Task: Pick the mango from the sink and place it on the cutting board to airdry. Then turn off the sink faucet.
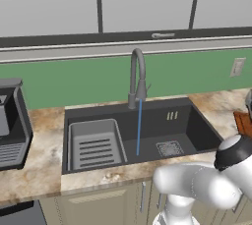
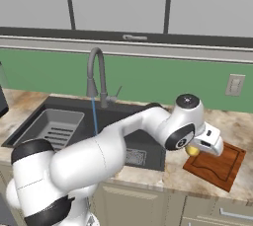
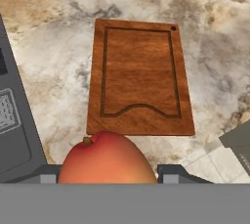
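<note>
My gripper (image 3: pixel 105 176) is shut on the mango (image 3: pixel 105 159), an orange-red fruit that sits between the fingers at the bottom of the hand view. In the right base view the mango (image 2: pixel 192 150) peeks out yellow under the hand, just above the near left corner of the cutting board (image 2: pixel 217 163). The reddish-brown cutting board (image 3: pixel 140 77) lies flat on the counter below the hand, bare. The dark sink (image 1: pixel 187 128) holds a square drain grate (image 1: pixel 169 148). The grey faucet (image 1: pixel 138 79) pours a thin blue stream of water (image 1: pixel 139 126) into the basin.
A grey ribbed rack tray (image 1: pixel 94 145) sits in the sink's left half. A dark appliance (image 1: pixel 12 121) stands on the counter at the left. A wall outlet (image 2: pixel 234 85) is on the green backsplash behind the board. Marble counter surrounds the board.
</note>
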